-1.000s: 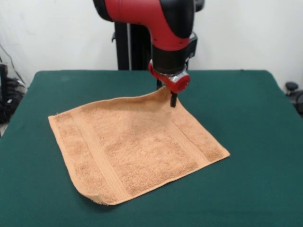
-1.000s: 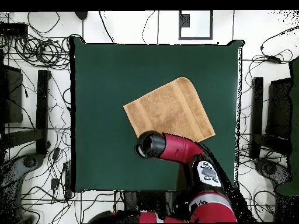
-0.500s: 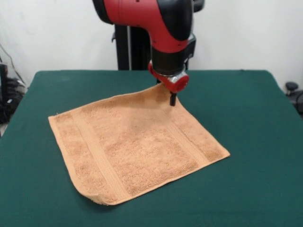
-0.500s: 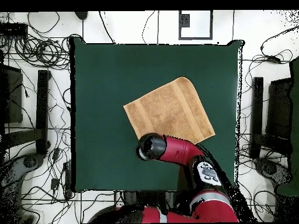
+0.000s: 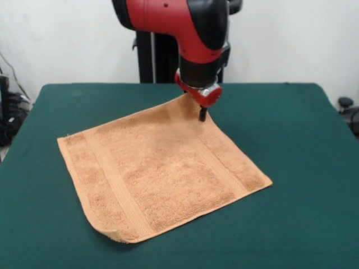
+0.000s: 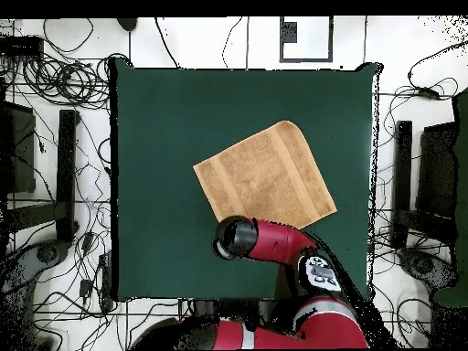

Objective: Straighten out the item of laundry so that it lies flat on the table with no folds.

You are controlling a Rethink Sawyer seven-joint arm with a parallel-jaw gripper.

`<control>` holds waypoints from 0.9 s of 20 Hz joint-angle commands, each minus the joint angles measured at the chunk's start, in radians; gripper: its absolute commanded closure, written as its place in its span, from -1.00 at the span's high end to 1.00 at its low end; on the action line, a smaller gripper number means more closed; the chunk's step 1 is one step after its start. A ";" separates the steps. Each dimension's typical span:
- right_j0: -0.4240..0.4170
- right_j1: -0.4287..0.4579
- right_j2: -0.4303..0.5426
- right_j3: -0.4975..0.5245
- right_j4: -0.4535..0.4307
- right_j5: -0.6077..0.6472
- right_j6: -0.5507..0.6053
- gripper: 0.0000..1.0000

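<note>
The tan-orange terry towel spreads across the middle of the green felt surface, near corner curled under, woven bands near two edges. At its raised far corner, the gripper is open by the hem.

The red and black arm was seen coming down from the top of the front view, its black wrist section pointed straight downward. A red collar was fitted below the wrist, and the gripper hung beneath it as a short dark tip. In the overhead view the arm was stretched out from the base, bent at the elbow.
</note>
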 commanded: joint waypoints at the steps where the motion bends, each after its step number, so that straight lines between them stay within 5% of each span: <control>1: -0.028 0.007 0.021 0.082 -0.053 -0.008 0.002 1.00; 18: -0.065 0.114 0.054 0.008 -0.109 -0.050 0.019 1.00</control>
